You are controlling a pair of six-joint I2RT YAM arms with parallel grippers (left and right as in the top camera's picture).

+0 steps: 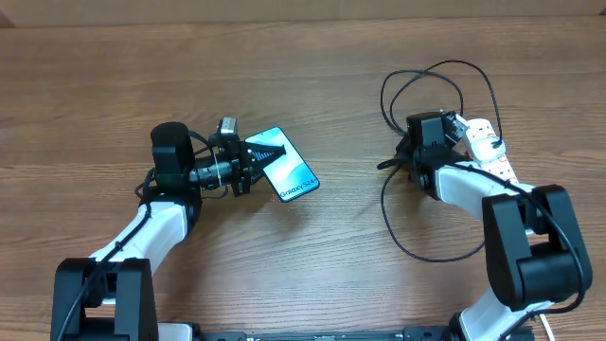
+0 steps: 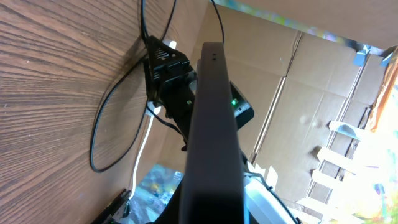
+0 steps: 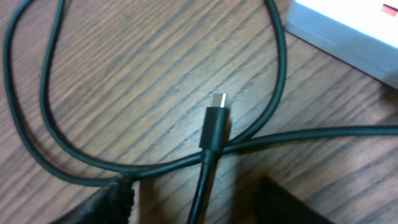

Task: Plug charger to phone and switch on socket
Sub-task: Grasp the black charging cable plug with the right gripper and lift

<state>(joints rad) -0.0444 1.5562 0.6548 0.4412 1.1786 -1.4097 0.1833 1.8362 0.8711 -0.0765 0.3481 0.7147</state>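
The charger tip (image 3: 215, 124) is found on the desk (image 3: 124, 74) just ahead of the right tool (image 3: 196, 202), which is spread astride the cable (image 3: 273, 140); the tip's axis runs straight away. The phone (image 1: 294, 175) is pinched by the left tool (image 1: 263, 154), well apart.

Overhead, largely buried beneath the right arm (image 1: 469, 185), only one end of the socket (image 1: 485, 140) showing, switches too small to read. Part of one long side of the phone (image 1: 294, 175) covered by the left claw (image 1: 263, 152). From the left wrist, reduced to a dark, blurred edge-on bar, screen unseen, lower end cropped. From the right wrist, cropped to a socket corner, charger (image 3: 214, 127) loops running off-frame, right claw (image 3: 199, 208) fingers (image 3: 109, 205) mere dark blurs at the bottom edge.
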